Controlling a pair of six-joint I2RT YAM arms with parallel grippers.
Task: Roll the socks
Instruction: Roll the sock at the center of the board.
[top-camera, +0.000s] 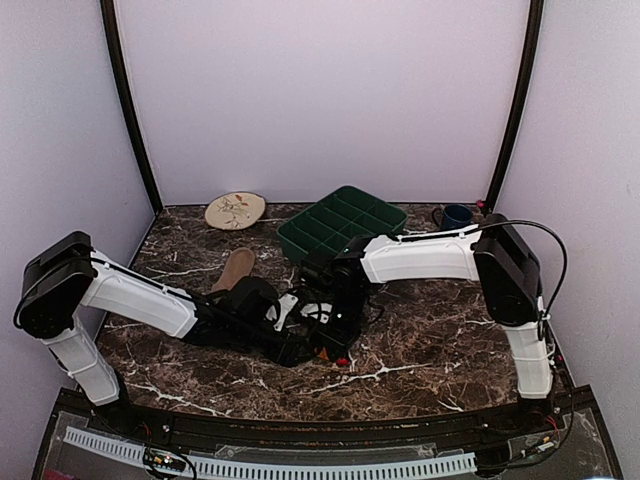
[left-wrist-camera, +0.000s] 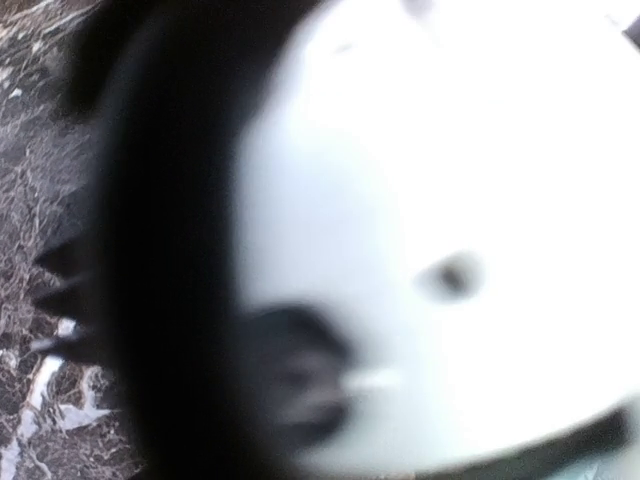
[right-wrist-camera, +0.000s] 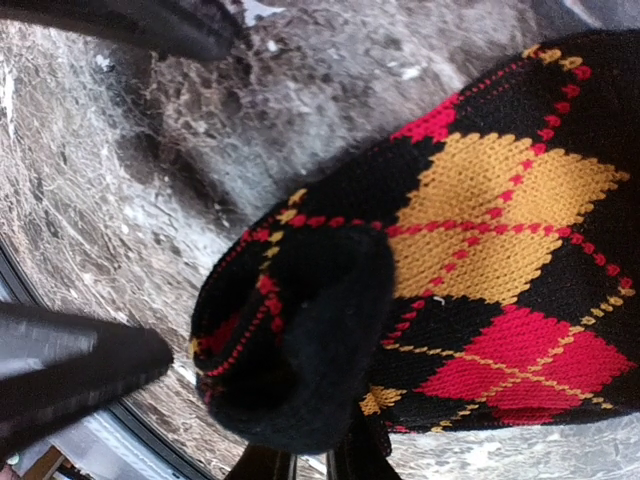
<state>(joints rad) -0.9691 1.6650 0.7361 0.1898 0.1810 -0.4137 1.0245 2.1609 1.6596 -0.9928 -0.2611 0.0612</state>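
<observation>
The black argyle sock (right-wrist-camera: 500, 230), with red and yellow diamonds, lies on the marble, its near end rolled into a thick bundle (right-wrist-camera: 300, 340). My right gripper (right-wrist-camera: 200, 200) is open, its two dark fingers (right-wrist-camera: 70, 370) spread wide just left of the bundle and not touching it. In the top view both grippers meet at the table's middle, the right gripper (top-camera: 335, 322) beside the left gripper (top-camera: 300, 348), and they hide the sock. The left wrist view is a close white and black blur. The tan-brown sock (top-camera: 235, 268) lies flat behind the left arm.
A green compartment tray (top-camera: 342, 222) stands at the back centre, close behind the right wrist. A round beige plate (top-camera: 235, 210) with a leaf drawing lies at the back left. A dark blue cup (top-camera: 455, 215) sits at the back right. Walls close in three sides.
</observation>
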